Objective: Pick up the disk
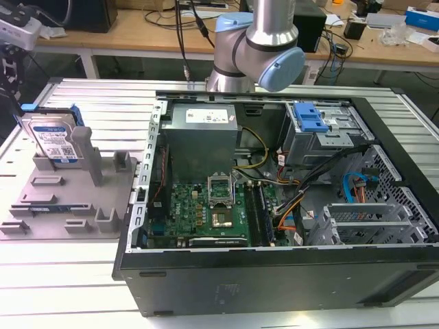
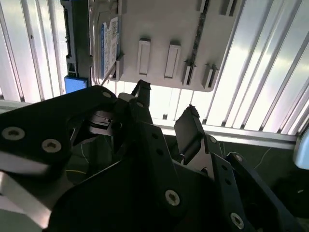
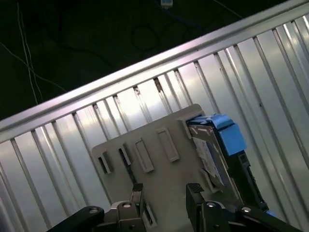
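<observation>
My gripper (image 3: 165, 191) hovers with jaws apart, empty — the disk (image 3: 212, 154) stands on edge in the fixture (image 3: 181, 154), so its flat faces are free to pinch.

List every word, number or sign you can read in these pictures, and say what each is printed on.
None reads clearly.
White-and-blue label on the disk, standing in the grey fixture: print too small to read in the exterior view, blurred in both wrist views.
White sticker on the power supply inside the computer case: too small to read.
</observation>
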Motion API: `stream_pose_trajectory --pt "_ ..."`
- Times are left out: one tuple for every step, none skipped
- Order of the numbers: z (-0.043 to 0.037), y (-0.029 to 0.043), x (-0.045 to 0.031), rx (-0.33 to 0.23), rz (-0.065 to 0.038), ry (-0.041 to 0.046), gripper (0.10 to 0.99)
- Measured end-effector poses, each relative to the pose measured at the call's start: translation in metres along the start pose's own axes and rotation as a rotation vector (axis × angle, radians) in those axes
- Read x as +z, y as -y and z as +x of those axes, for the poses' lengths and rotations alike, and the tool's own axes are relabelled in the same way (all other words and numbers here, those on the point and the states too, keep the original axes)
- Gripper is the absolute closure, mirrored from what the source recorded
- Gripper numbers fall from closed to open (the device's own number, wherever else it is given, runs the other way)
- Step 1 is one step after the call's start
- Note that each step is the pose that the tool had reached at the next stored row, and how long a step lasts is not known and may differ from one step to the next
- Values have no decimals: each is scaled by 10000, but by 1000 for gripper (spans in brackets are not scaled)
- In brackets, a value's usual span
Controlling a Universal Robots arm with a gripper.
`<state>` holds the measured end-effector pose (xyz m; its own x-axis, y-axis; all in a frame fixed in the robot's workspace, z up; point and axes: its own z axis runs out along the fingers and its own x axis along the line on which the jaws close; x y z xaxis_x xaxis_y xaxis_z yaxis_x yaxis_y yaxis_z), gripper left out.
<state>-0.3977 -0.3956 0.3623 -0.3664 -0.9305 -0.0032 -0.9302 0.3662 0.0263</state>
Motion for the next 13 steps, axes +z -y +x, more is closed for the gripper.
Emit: stream_pose_trajectory --pt "0 0 2 -235 31 6 604" --pt "0 0 3 -499 65 11 604" --pt "0 1 5 -835 88 13 604" --pt "0 0 5 -1159 102 10 604" --pt "0 0 6 -1316 107 9 604" --pt "0 0 6 -1484 111 6 604" --pt "0 0 6 -1691 114 3 604" --pt "0 0 6 -1847 117 1 604" --pt "0 0 7 -2145 121 -4 604" --pt "0 0 8 -2311 123 -7 604" --pt "0 0 10 -2645 129 -12 604" --pt "0 1 11 -2879 131 -16 604" --pt "0 1 13 -3008 134 -19 604"
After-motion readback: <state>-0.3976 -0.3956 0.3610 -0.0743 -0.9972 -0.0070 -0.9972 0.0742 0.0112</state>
